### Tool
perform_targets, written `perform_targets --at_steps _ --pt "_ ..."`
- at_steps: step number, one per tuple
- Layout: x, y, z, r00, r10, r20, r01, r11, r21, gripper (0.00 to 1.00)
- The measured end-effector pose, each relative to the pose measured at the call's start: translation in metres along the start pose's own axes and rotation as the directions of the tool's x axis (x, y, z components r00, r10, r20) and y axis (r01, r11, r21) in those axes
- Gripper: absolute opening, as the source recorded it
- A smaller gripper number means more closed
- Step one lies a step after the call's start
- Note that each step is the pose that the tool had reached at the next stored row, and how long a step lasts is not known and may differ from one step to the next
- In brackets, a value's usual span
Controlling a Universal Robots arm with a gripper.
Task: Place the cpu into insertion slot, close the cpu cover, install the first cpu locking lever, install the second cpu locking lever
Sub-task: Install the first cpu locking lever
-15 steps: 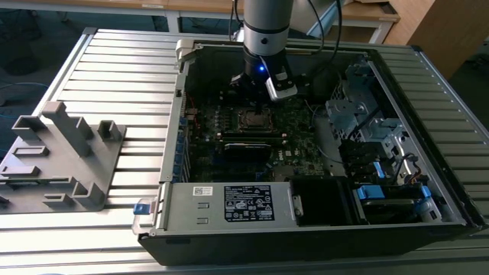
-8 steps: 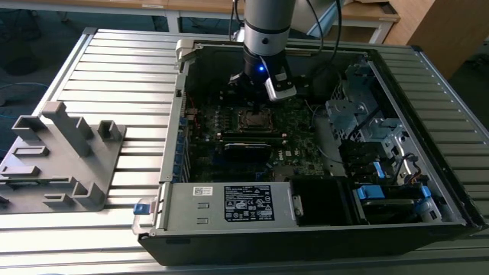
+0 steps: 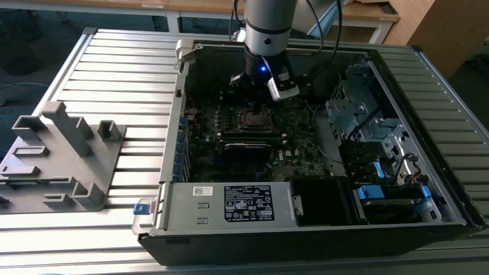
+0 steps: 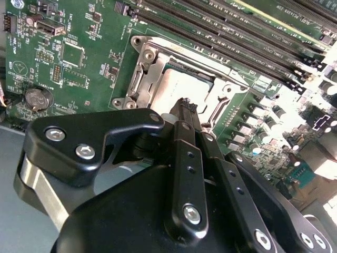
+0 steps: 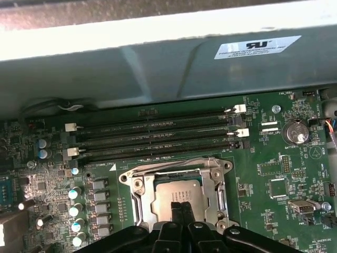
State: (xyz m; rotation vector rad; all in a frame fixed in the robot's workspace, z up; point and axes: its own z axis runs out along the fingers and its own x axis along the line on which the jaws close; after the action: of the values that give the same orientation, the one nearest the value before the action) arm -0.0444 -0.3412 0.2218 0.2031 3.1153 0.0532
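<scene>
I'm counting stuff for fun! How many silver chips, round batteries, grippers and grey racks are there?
cpu: 1
battery: 1
gripper: 1
rack: 1
Total: 4

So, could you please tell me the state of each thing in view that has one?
cpu: seated in the insertion slot, face up.
cpu cover: lowered flat around the cpu.
hand: shut, tips together over the cpu.
computer case: open, side panel off.
</scene>
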Motion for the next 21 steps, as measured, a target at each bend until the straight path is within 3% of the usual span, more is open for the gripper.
perform_targets --at_steps 21 --pt "-0.0001 -0.0004 -0.0017 1.0 0.0 -0.0002 0.0 1.0 0.0003 0.11"
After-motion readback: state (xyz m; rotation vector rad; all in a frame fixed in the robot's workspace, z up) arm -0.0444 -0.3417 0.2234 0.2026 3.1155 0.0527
